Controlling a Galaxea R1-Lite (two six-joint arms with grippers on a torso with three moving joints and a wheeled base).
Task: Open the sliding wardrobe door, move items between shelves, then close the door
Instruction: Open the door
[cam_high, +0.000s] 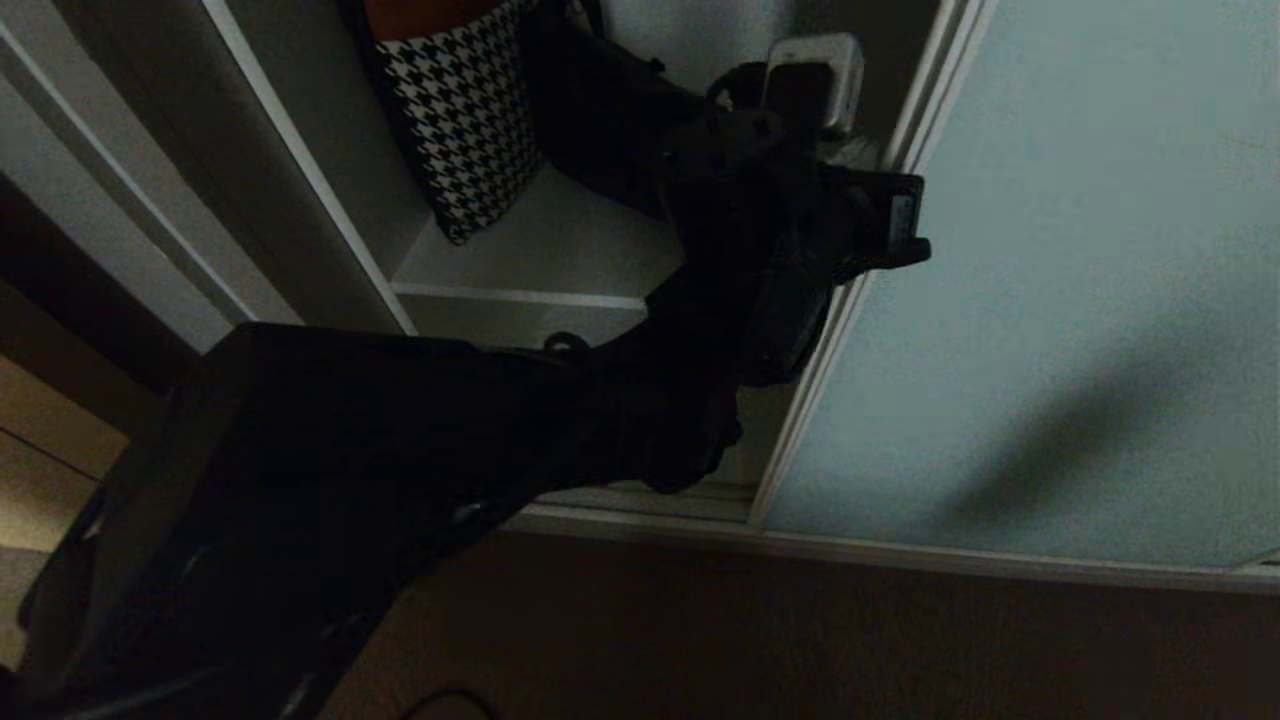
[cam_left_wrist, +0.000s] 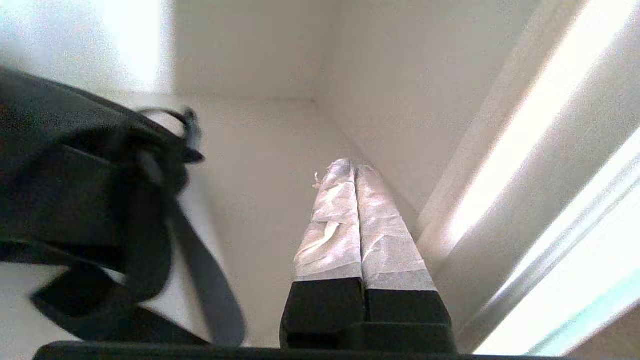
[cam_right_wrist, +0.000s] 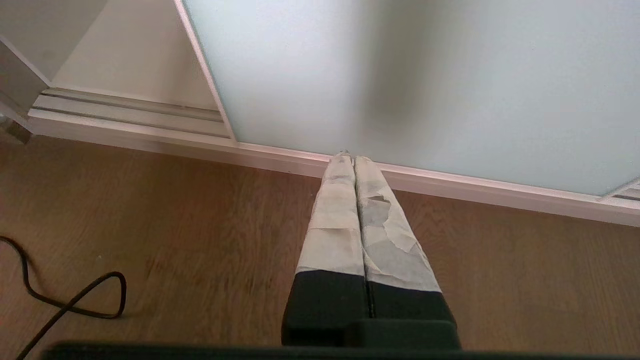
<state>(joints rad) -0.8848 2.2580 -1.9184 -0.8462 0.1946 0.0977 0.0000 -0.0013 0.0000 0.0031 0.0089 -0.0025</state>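
Note:
The sliding wardrobe door, a pale teal frosted panel, stands slid to the right, leaving the left bay open. My left arm reaches up into that bay, its gripper close to the door's frame. The left gripper is shut and empty, with its taped fingers pressed together over a white shelf. A black fabric bag with a strap loop lies on that shelf, beside the gripper and apart from it. Low before the door, my right gripper is shut and empty.
A houndstooth-patterned cushion leans on the shelf left of the dark bag. The door's metal frame runs close beside the left gripper. A black cable lies on the wooden floor.

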